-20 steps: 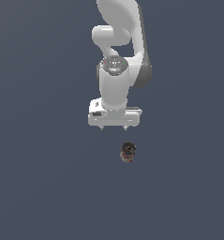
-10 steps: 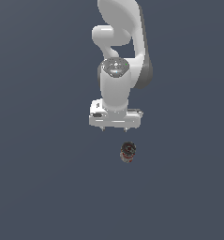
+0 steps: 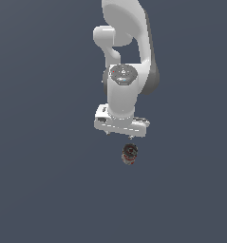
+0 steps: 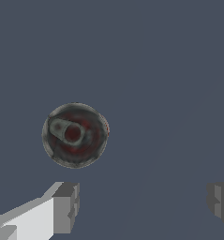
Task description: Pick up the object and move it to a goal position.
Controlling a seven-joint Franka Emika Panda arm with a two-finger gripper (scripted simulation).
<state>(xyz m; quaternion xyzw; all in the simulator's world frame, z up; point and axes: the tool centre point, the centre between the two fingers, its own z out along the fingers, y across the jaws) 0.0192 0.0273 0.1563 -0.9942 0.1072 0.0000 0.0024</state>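
The can (image 4: pixel 75 135) stands upright on the desk (image 3: pixel 48 190), not yet grasped. The pincer (image 4: pixel 141 206) is open and empty, above and beside it; all steps remain.

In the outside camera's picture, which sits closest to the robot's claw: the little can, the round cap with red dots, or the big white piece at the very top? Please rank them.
Measured from the open gripper, as the exterior view shows it:
1. The can, just below it, slightly toward the exterior view's right.
2. The round cap, above it on the arm.
3. The top white segment, at the picture's upper edge.
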